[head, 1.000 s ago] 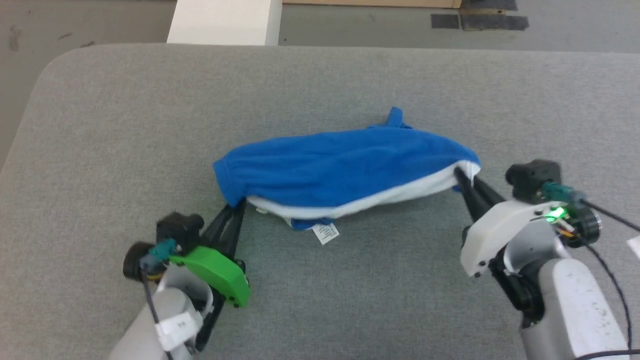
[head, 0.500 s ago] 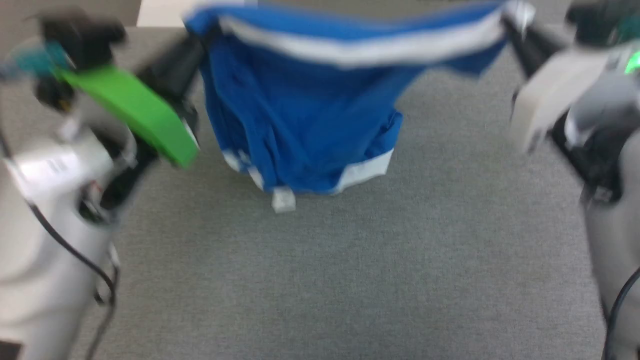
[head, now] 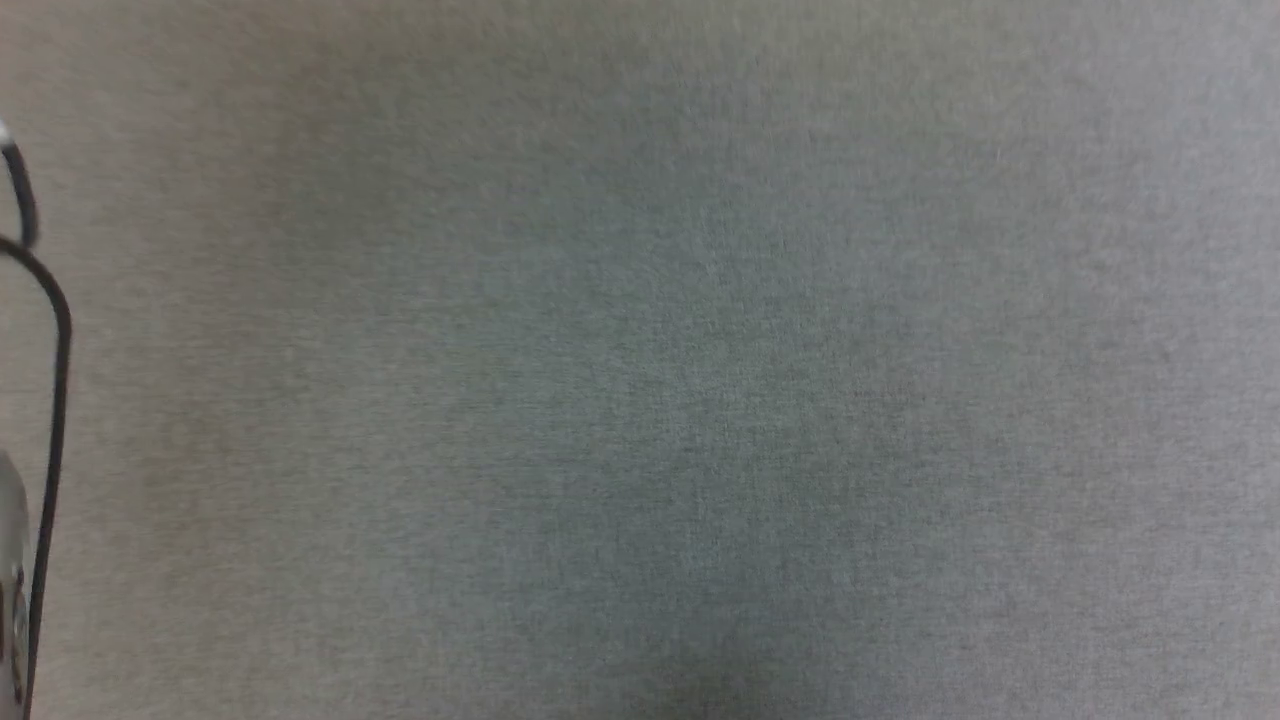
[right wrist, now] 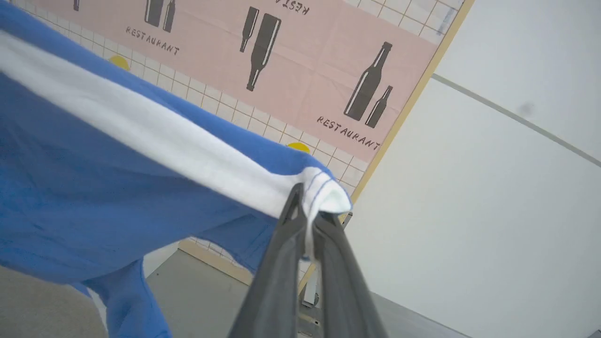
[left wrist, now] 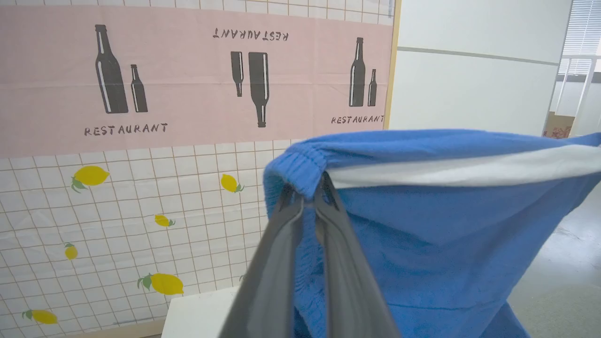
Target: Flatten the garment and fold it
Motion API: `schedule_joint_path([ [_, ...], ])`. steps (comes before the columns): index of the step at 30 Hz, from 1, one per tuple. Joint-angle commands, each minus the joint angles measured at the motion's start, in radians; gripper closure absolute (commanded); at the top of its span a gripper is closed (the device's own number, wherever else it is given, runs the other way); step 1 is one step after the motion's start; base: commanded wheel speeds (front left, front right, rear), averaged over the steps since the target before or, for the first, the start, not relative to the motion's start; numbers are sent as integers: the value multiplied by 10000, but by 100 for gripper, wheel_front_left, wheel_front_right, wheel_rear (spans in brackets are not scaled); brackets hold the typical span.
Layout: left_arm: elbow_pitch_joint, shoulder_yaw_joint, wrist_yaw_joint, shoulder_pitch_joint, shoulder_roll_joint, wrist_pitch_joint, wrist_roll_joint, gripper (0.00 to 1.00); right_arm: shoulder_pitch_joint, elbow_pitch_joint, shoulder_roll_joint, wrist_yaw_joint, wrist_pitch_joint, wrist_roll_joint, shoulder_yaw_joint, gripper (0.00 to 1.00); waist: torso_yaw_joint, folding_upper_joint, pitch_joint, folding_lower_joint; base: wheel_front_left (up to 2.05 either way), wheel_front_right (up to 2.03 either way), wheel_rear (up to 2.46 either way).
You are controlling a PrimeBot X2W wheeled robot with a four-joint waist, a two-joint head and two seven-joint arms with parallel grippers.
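Note:
The garment [left wrist: 436, 225] is bright blue with a broad white band, and it hangs in the air stretched between my two grippers. In the left wrist view my left gripper [left wrist: 307, 197] is shut on its ribbed blue corner. In the right wrist view my right gripper [right wrist: 307, 206] is shut on the white-banded corner of the garment [right wrist: 94, 178], and the cloth droops away to the left below it.
The head view looks down on the grey padded table top [head: 640, 400], with a black cable [head: 50, 400] at the left edge. Behind the cloth stands a pink and tiled wall poster [left wrist: 188, 94] and a white wall [right wrist: 469, 211].
Both grippers have lifted the garment off the table, from lying bunched to hanging stretched in the air. The head view now looks lower, with the garment and both grippers out of it.

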Motion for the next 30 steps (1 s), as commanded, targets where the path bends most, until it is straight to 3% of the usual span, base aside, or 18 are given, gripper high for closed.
schedule_joint_path([
  [1,223,108,117,-207,-29,-294,114,100,-184,207,17,-21,-311,-144,-85,100,-240,-1,567,-2,0,0,0],
  [8,1136,-235,-348,582,-64,-867,122,100,585,863,111,-21,-953,274,393,100,-141,-1,466,-2,0,0,0],
  [13,1409,-1072,-740,2334,131,-291,-46,100,2660,577,-341,-21,-389,1276,1229,100,-22,-1,44,-2,0,0,0],
  [17,1071,-1686,-865,4071,389,509,-404,100,4773,-415,-856,-21,183,2089,1538,100,161,-1,-482,-2,0,0,0],
  [22,-75,-1949,-575,6701,613,1074,-1130,100,8004,-2190,-993,-21,978,2757,869,100,319,-1,-1216,-2,0,0,0],
  [30,-2420,-1989,593,10800,1255,1589,-2054,100,12482,-4385,73,-21,1915,2616,-928,100,393,-1,-2289,-2,0,0,0],
])
